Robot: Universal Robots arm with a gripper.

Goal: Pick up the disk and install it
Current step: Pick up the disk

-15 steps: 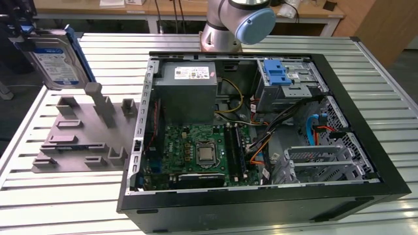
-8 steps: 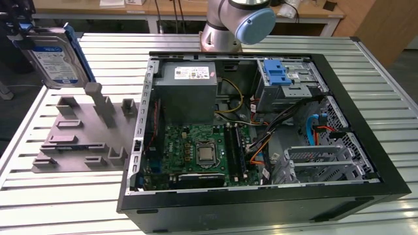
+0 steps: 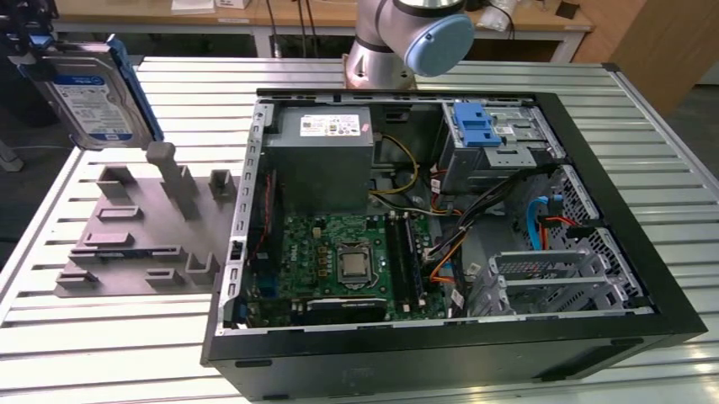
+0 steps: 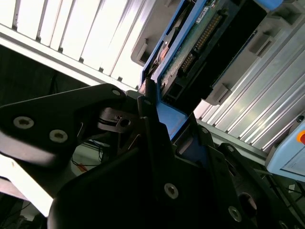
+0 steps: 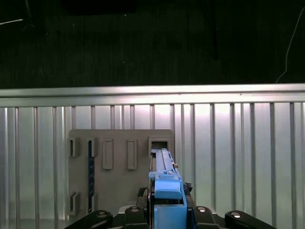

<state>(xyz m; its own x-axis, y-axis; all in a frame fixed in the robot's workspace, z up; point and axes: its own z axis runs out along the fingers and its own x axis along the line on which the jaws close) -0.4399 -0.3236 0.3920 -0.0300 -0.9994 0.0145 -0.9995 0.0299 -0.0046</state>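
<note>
Exterior view: the disk sits at the upper left of the frame, upright, label face toward the camera, blue carrier rails along its long edges. It hangs clear of the grey fixture plate, which lies flat on the slatted metal table directly below it at left centre. The disk touches none of the fixture's posts or slots. A dark part of the gripper shows at the disk's upper left edge, against the frame border.

Second wrist view: the gripper has the blue end of the carrier between its black fingers. The fingers are closed in on the carrier and pinch it, one narrow finger lying flat against the rail. The disk's underside, with green circuit board and connector pins, runs away from the gripper over the table slats.

First wrist view: the disk shows edge-on, rising from between the gripper's links, with the fixture plate behind it on the table.

Exterior view, centre and right: the open computer case lies on its side, well apart from the disk. Inside it are the grey power supply at upper centre, the motherboard below it, and a metal drive cage with a blue latch at upper right. The arm's base stands at top centre, behind the case.
</note>
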